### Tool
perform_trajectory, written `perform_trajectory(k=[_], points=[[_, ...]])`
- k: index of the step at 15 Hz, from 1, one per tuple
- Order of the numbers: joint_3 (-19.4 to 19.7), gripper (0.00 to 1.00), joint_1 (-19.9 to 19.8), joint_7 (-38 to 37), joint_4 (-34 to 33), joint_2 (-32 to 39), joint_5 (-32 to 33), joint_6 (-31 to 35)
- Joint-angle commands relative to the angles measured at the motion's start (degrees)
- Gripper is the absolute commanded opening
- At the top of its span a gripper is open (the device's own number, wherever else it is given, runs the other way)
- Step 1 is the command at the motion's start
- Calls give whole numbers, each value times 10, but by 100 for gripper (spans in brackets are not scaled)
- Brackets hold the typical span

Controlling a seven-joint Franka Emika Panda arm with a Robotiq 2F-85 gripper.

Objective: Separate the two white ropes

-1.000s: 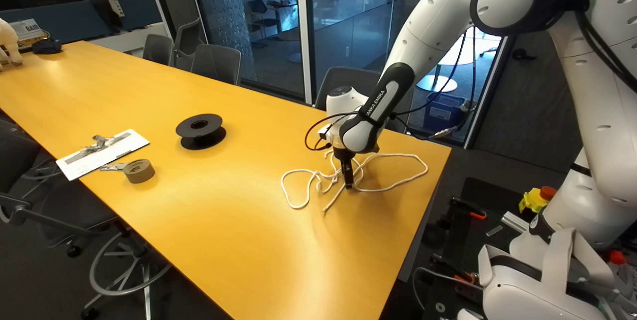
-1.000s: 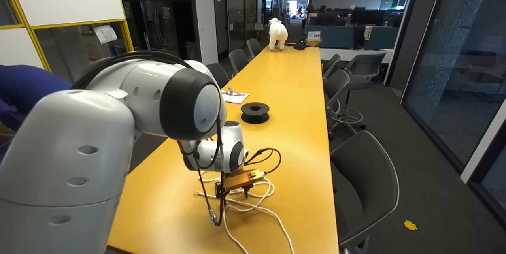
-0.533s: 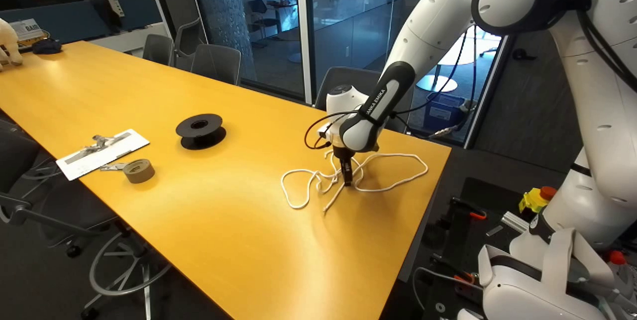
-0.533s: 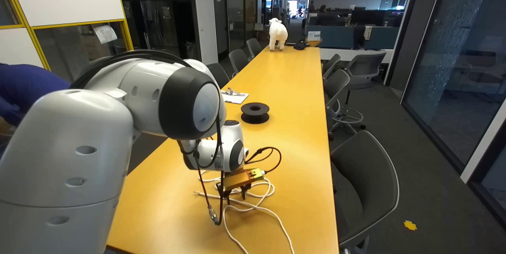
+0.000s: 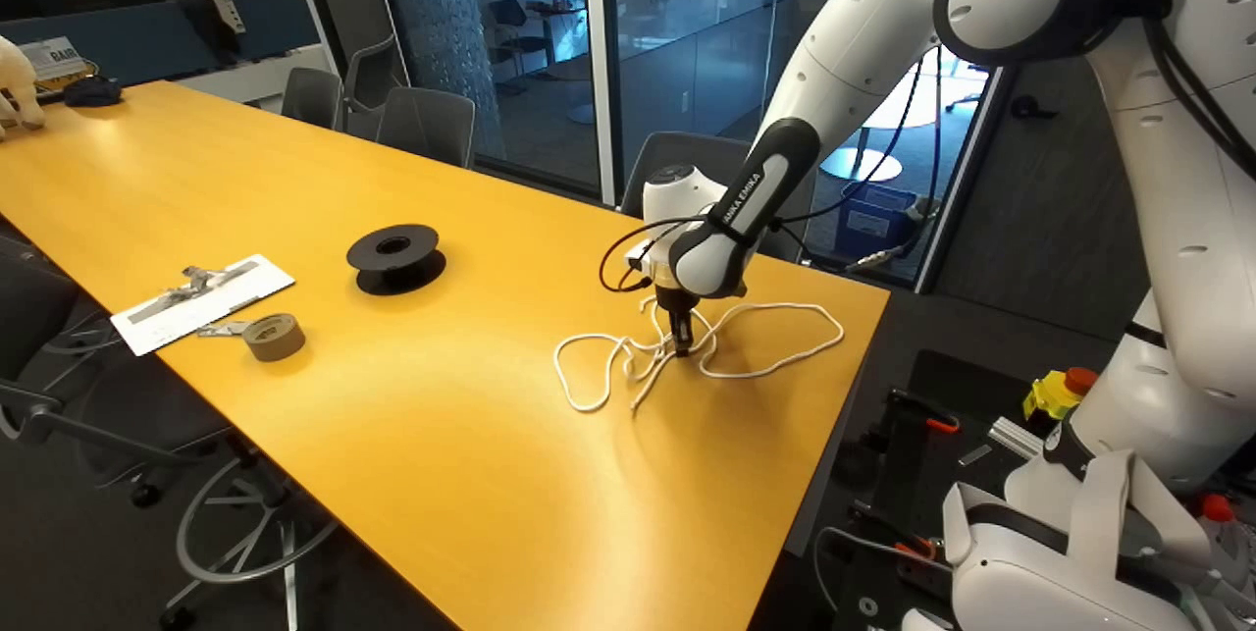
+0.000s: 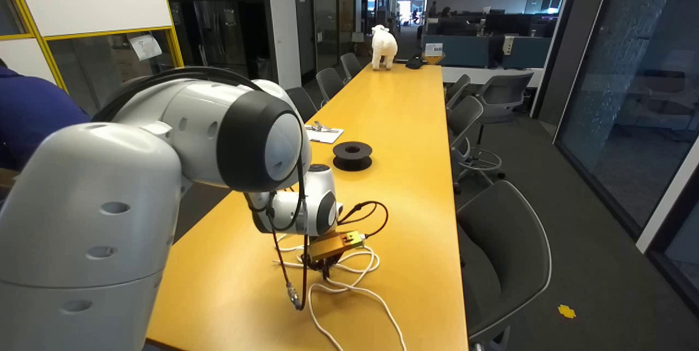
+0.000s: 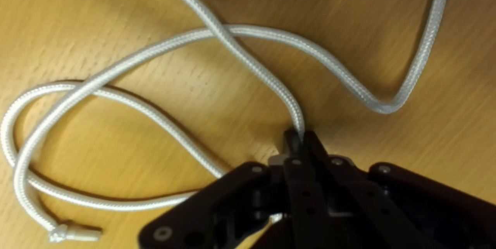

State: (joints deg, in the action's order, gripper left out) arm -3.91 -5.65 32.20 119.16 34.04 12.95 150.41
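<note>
Pincer [image 7: 301, 138] pinched together with one strand of the ropes [image 7: 254, 63] between its tips; I read that from the wrist view, where the cord runs straight into them. What lies under its body I can't see.

Taking an exterior view from left to right, I have the strip [image 5: 211, 309], the tape [image 5: 275, 338] and the spool [image 5: 392, 263], all well left of the pincer. A narrow loop [image 5: 585, 409] of rope curls near the pincer's left, a loose end [image 5: 640, 397] lies just left of it, and a wide loop [image 5: 746, 376] spreads to its right on the table [image 5: 471, 474].

I expect cord this thin to be light, limp and hard to hurt. It should follow a pull but not a push; the braid ought to give the tips some bite, though a round strand may roll.

Across the wrist view, a knobbly tip [image 7: 79, 234] lies well left of the pincer, a likely second hold should I need to draw an end through. Nearer, up and left of the pincer, my strand seems to cross over another, so I'd lift before pulling; a hard sideways tug could snug the crossings. Right of the pincer, another strand bends sharply, apart from it. Which rope is which, I can't tell.
</note>
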Motion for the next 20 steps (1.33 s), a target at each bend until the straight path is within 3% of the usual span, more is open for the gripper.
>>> perform_trajectory(k=[1, 12, 20], points=[[-2, 0, -5, 4, 12, -12, 6, 6], [-31, 1, -37, 72, 6, -54, -26, -61], [-29, 1, -62, 120, -33, -117, -119, -122]])
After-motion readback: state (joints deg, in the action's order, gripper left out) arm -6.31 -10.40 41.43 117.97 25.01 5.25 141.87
